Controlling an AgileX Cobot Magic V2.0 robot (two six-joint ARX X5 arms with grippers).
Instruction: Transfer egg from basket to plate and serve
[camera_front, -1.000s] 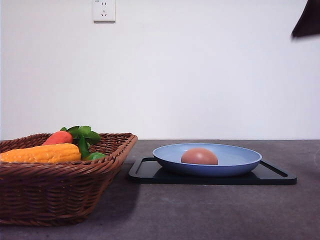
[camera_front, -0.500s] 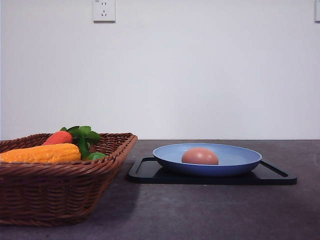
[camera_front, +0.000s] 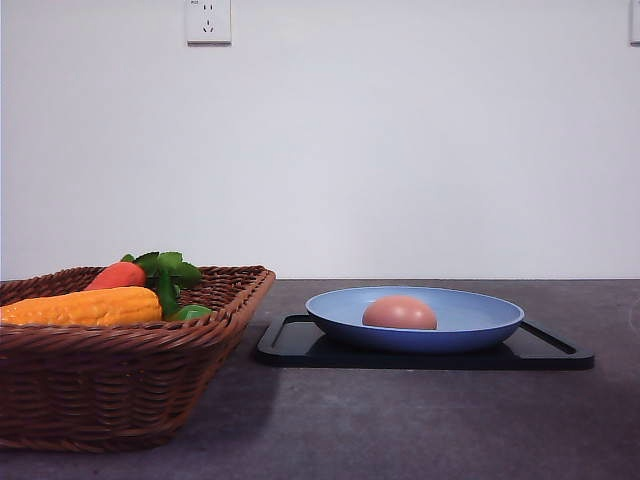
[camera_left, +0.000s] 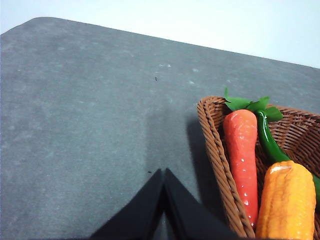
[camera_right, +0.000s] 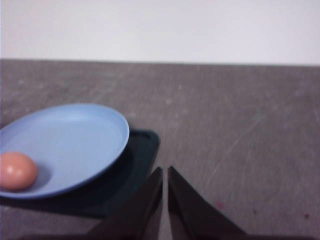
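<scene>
Plain white wall (camera_front: 400, 150), wall socket (camera_front: 208, 21) (top left), dk grey tabletop (camera_front: 420, 420)

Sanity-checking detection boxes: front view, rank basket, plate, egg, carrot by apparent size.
1. basket, though nearest the camera and cropped.
2. plate.
3. egg.
4. carrot, mostly hidden, so its rank is unsure.

1. The front camera is sitting low, near table level, looking forward at the white wall, taking in the dark brown woven wicker basket (camera_front: 120, 350) and the round light-blue plate (camera_front: 414, 320).
2. The left wrist camera is looking forward across the bare table, with that basket at its right edge, sharing it with the front view.
3. The right wrist camera is facing low across the table, sharing the plate (camera_right: 65, 145).
</scene>
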